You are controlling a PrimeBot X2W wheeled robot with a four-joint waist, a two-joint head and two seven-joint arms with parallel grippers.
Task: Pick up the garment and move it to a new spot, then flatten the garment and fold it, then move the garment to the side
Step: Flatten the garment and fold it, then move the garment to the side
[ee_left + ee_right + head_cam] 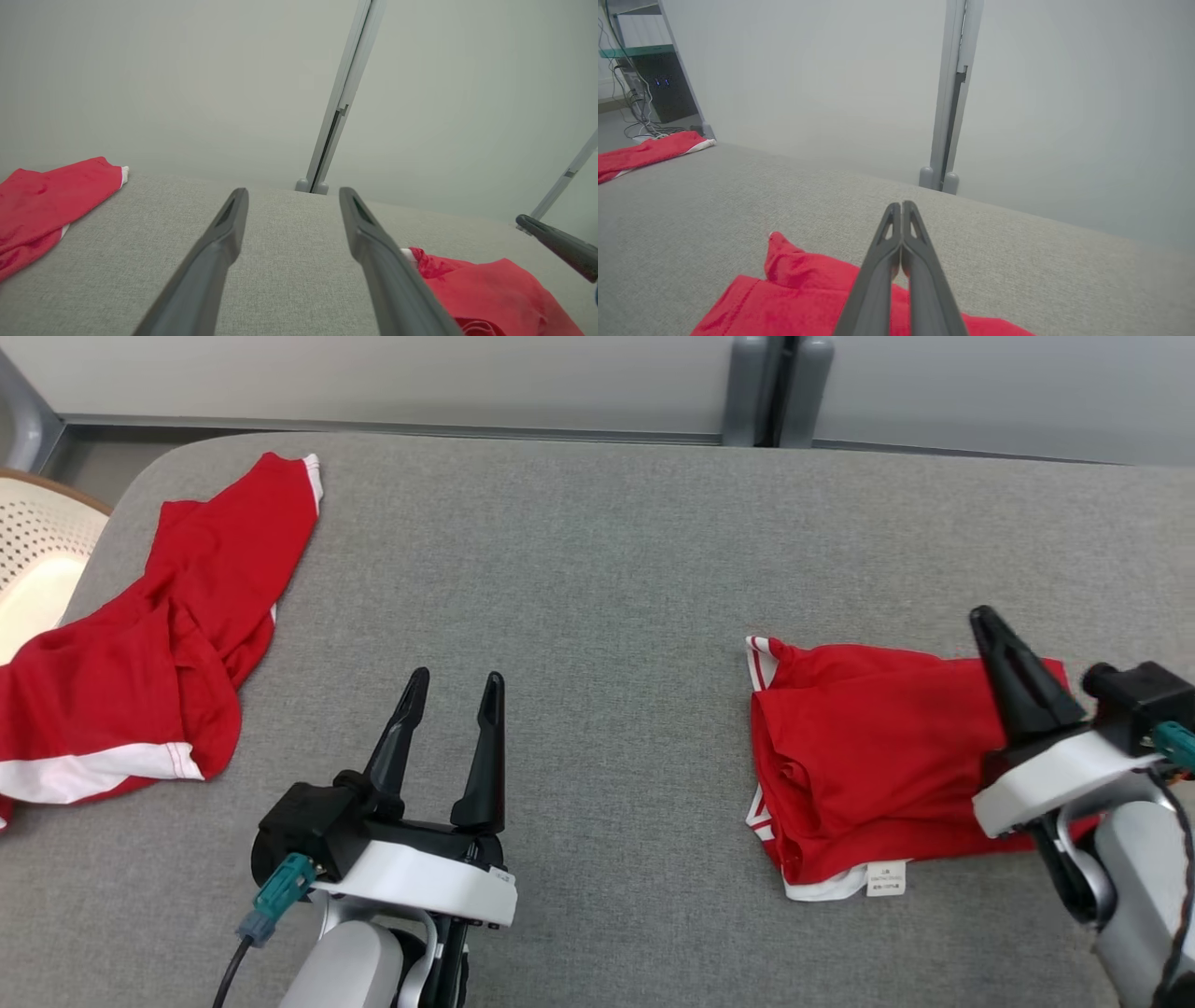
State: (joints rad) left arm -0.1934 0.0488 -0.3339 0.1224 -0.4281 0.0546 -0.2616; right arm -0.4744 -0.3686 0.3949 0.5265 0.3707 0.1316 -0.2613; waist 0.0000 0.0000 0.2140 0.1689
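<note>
The grey surface (597,541) is carrying two red pieces. A crumpled garment (140,663) is sprawling at its left edge, and a folded garment (868,756) is lying well apart at the right. The left gripper (457,679) is hovering fully spread and empty over bare surface between them. The right gripper (985,616) is hanging over the folded garment's right end, fingers pressed together and seemingly gripping nothing, though its forearm is hiding the cloth beneath. The sideways move is probably in hand; it is calling for a pinch through all layers near the white label (885,877), keeping the fold from opening.
</note>
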